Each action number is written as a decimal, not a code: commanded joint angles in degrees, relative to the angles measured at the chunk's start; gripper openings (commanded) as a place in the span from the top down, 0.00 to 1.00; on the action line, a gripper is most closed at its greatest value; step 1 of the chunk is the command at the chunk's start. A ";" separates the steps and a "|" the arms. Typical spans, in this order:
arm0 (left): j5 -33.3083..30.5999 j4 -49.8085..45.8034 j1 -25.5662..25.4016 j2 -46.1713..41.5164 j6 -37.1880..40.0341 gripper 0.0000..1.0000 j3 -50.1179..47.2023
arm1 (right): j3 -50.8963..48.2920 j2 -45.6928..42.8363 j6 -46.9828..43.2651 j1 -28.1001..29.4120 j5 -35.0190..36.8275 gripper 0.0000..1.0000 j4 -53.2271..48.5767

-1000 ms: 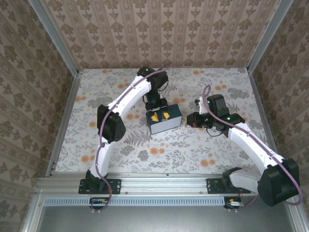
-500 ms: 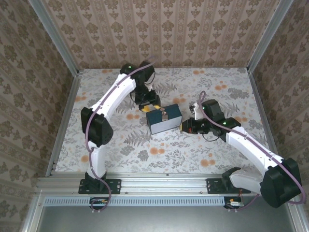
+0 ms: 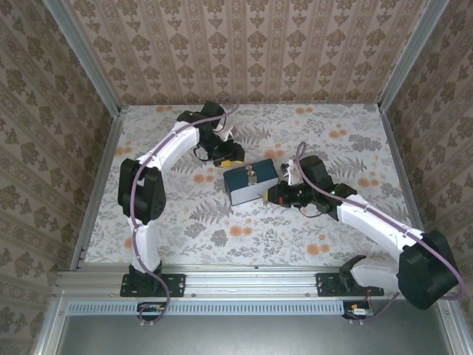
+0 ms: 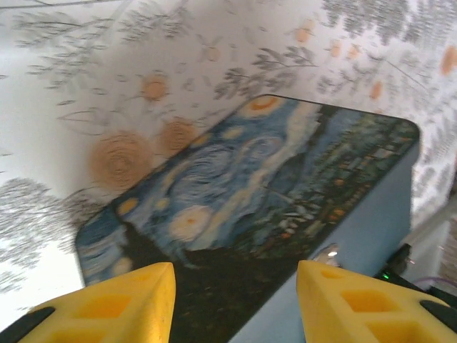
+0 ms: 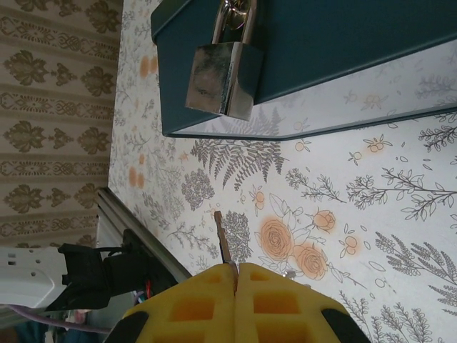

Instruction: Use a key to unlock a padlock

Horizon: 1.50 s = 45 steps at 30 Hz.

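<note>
Right gripper (image 5: 235, 275) clenched on thin metal key (image 5: 223, 239), facing dark blue swirl-print box (image 5: 343, 43) | left gripper (image 4: 235, 293) released above box | small shiny metal padlock (image 5: 223, 77) hangs on box front: likely dense, rigid, slick; grasp body flanks

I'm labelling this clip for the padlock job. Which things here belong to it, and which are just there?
Part of the job:
padlock, hanging on the blue box
key, pinched in the shut right gripper
left gripper, open near the box

Just there:
floral table cover
patterned walls
</note>
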 commanded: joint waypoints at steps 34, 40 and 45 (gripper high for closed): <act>5.35 6.42 -7.00 -9.34 -1.07 0.50 -9.04 | -2.61 -2.39 -9.82 -14.94 -9.45 1.00 -5.59; 0.25 -1.72 -6.44 -6.27 6.49 0.50 -0.12 | -2.56 -3.21 -11.89 -15.07 -9.35 1.00 -9.89; -0.10 -2.62 -6.34 -4.16 8.22 0.50 3.24 | -4.03 -5.63 -10.67 -15.00 -11.29 1.00 -9.17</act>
